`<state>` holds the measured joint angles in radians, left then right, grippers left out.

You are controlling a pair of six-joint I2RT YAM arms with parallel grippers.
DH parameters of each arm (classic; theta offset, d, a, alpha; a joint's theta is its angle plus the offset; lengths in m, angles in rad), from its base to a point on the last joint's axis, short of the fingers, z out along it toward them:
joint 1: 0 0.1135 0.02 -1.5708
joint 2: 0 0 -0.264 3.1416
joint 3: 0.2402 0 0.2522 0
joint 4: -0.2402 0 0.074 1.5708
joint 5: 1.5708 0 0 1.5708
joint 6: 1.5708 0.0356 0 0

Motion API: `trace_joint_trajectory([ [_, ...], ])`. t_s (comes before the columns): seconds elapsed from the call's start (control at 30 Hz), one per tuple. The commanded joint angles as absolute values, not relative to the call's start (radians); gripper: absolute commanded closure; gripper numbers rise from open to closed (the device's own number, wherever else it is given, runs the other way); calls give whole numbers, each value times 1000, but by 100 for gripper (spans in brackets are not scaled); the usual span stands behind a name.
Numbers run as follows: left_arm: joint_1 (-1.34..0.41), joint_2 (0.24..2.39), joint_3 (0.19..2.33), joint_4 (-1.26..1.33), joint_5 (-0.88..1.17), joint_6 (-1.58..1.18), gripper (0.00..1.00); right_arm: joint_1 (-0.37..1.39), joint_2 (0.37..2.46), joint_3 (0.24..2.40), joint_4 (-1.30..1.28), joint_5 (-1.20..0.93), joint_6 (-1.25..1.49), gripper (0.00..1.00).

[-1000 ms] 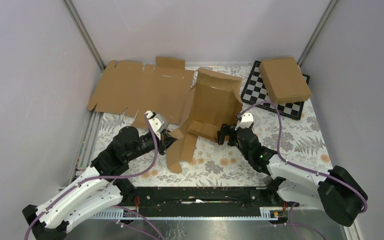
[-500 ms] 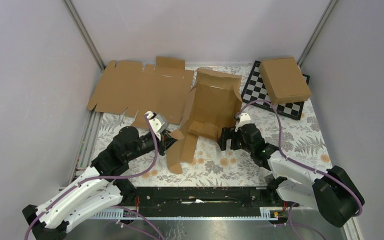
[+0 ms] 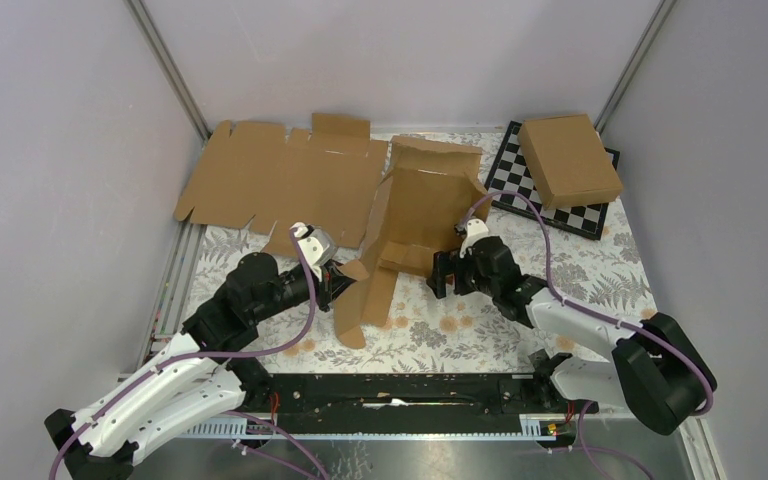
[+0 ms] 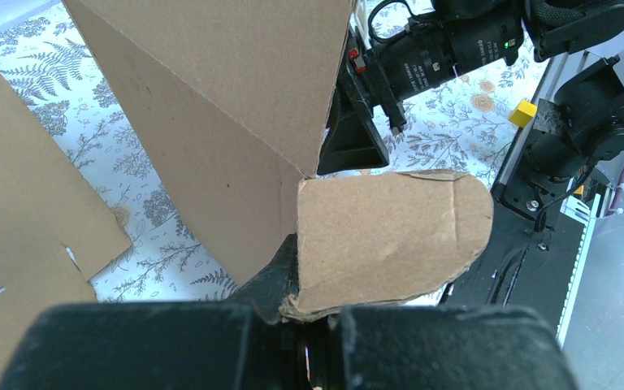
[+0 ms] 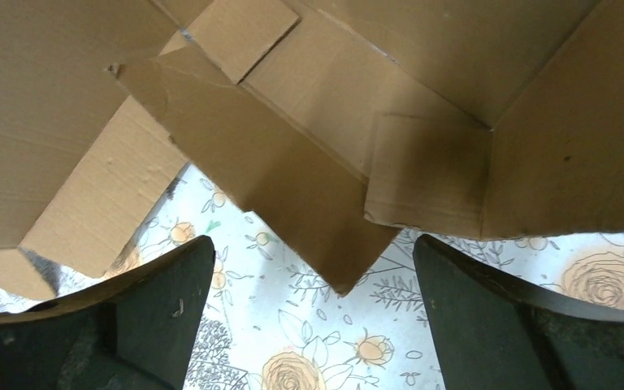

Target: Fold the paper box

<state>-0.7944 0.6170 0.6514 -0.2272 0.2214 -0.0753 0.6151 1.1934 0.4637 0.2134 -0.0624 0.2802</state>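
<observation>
Paper box [image 3: 425,215] stands half-folded at table [image 3: 430,330] centre, its rounded tab [image 4: 390,236] pinched by the left gripper [image 3: 340,274], a near flap between the right gripper's [image 3: 450,275] wide-apart fingers, touching neither.

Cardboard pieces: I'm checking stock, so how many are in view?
3: a flat sheet at back left, a half-folded box in the middle, and a closed box on the chessboard at back right. None looks hidden.
</observation>
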Motion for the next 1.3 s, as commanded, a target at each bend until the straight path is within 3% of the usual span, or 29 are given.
trace_joint_trajectory([
  [0.0,-796,615,656,-198,249,-68,100,613,1232,525,173,31,240,0],
  [0.4,-796,620,661,-202,237,-72,100,582,957,376,161,108,316,0],
  [0.6,-796,618,656,-203,223,-69,100,466,1047,369,309,48,357,1],
  [0.87,-796,614,652,-201,230,-66,100,461,1282,466,536,-120,263,0],
  [1.07,-796,613,656,-196,245,-64,100,461,1358,522,514,-198,215,1],
  [1.27,-793,623,699,-191,217,-88,100,459,1362,543,474,-64,215,0],
])
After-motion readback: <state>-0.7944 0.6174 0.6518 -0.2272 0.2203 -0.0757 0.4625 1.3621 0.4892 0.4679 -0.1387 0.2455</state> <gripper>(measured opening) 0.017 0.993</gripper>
